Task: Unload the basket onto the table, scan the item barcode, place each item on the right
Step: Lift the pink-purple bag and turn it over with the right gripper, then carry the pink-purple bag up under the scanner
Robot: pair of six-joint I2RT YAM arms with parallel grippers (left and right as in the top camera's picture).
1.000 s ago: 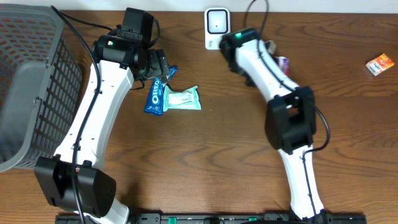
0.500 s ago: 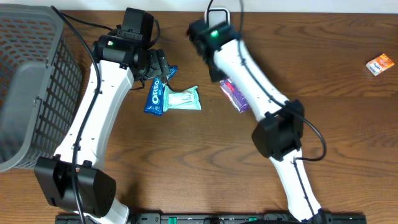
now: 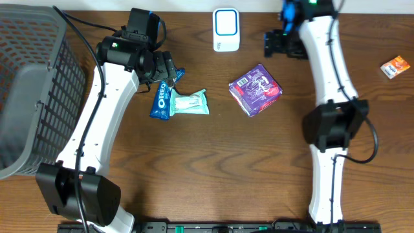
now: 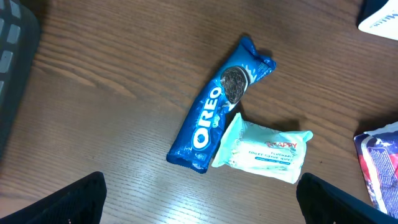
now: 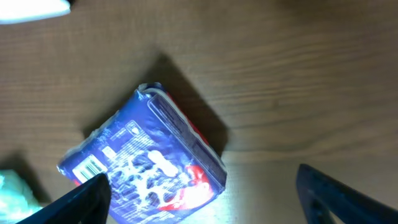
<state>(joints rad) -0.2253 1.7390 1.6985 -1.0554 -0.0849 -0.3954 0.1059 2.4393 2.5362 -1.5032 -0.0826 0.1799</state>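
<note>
Right gripper (image 3: 279,44) jaws apart, empty, nearer. Left gripper (image 3: 167,71) also wide apart, above the cookie pack (image 3: 160,100), farther off. Purple packet (image 3: 257,89) flat on table (image 3: 194,168), inboard of right gripper and back toward its base, long axis diagonal; barcode (image 5: 87,168) facing up, at one corner.

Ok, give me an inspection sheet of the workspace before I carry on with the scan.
Surface: wooden table, no spills seen.
Job's things: white scanner at far edge; purple packet lying free on the table, barcode visible.
Clutter: Oreo pack touching mint-green packet; orange box at right; grey basket at left.
Grippers: left gripper open over Oreo pack; right gripper open, empty.
Cables: black cable running beside the basket.
Surroundings: nothing seen.
</note>
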